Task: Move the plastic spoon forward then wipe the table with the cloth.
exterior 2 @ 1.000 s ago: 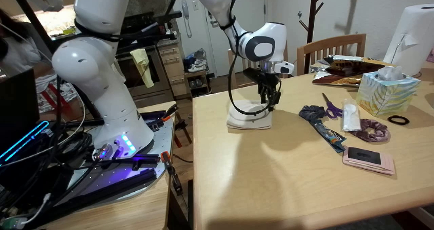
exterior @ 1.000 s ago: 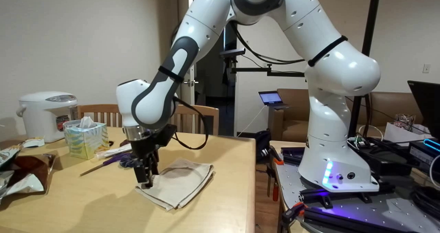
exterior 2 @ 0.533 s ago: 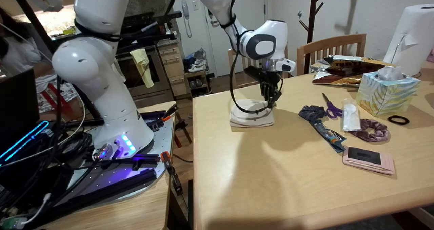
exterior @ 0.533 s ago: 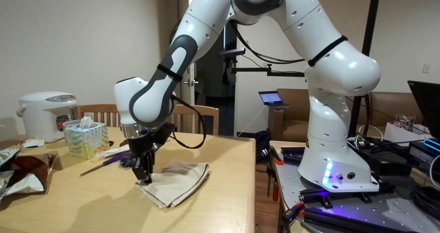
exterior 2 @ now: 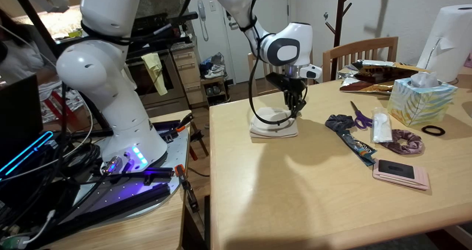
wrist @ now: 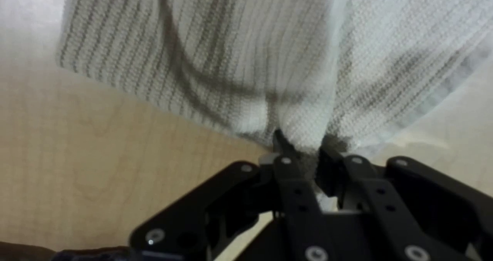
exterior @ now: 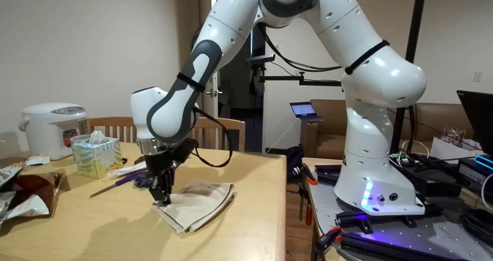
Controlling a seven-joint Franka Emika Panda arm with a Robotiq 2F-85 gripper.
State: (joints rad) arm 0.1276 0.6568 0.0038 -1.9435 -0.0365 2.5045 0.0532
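The robot's black gripper [wrist: 303,153] pointed down at a light-brown wooden table [exterior 2: 343,205], its two fingers clenched around a pinched fold of beige ribbed cloth [wrist: 246,57], close to one edge. The cloth lay folded on the table. Well apart from it, in an exterior view, a wrapped white plastic spoon [exterior 2: 382,127] lay between purple-handled scissors [exterior 2: 358,114] and a tissue box [exterior 2: 422,100], touching a mauve scrunchie [exterior 2: 415,143].

Exterior views share the table [exterior 2: 339,191] from opposite sides
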